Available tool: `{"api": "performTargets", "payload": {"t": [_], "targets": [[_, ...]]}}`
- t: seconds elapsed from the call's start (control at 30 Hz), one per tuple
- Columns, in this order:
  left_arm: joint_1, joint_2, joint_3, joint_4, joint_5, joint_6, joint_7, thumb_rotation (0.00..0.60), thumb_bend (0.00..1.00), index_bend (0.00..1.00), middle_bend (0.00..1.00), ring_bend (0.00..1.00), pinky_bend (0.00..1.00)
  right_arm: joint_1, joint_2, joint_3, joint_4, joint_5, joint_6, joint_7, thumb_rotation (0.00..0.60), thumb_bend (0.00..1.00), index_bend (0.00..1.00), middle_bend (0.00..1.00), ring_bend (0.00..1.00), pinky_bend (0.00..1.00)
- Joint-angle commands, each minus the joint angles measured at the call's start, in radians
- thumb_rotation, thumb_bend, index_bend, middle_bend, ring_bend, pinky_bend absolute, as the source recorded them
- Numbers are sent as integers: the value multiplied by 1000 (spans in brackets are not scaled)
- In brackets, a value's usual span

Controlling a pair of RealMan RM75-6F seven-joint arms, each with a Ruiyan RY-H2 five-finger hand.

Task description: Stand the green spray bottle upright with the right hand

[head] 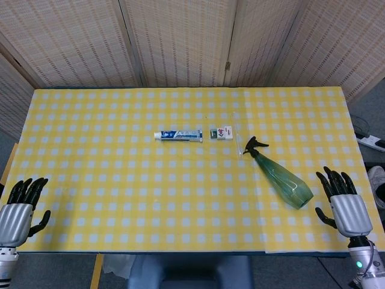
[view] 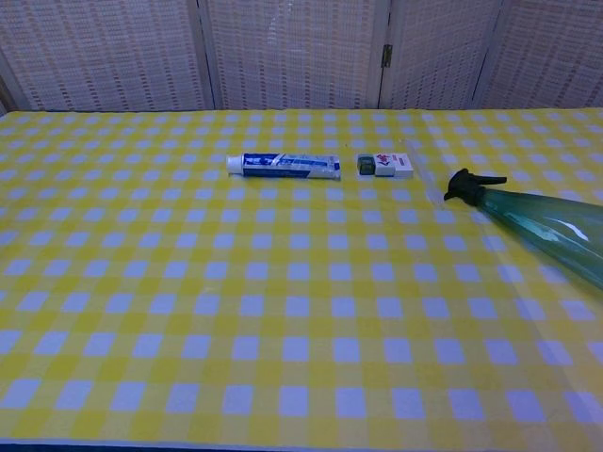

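Checked table: one green spray bottle, one toothpaste tube, two empty, spread-fingered hands.

I am seeing a table covered with a yellow and white checked cloth. Near its middle a toothpaste tube is lying flat, cap toward the left. Just beside it, on the right, a small white box is lying, apart from the tube. Behind the table, woven screen panels are standing.

Staged test room, wicker screens, gingham table
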Motion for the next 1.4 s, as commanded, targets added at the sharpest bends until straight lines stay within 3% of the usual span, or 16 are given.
{"api": "performTargets", "payload": {"t": [0.03,0.3,0.5,0.7,1.07,1.4], "targets": [[-4,3,-4,4,-9,-9,-9,600,469,0,118,49,0,2,-5,-3,0,-5,-1,-10,600,333,0,0,33,0],[-7,15,-8,-1,-21,-18,-36,600,469,0,118,49,0,28,1,-63,-24,-59,-83,1,600,334,0,0,40,0],[-4,24,-9,6,-24,-14,-66,600,470,0,118,50,0,97,27,-126,-63,-158,-205,88,600,333,0,0,63,0],[9,35,-10,8,-7,23,-100,600,472,0,118,51,0,161,33,-155,-63,-169,-319,197,600,333,0,1,112,0],[4,36,-3,20,29,33,-145,600,475,0,118,64,0,223,46,-144,26,-45,-463,362,600,334,0,9,123,0],[-18,36,-5,25,22,-4,-153,600,476,0,118,65,0,212,93,-98,41,80,-447,335,600,334,0,16,126,0]]}}
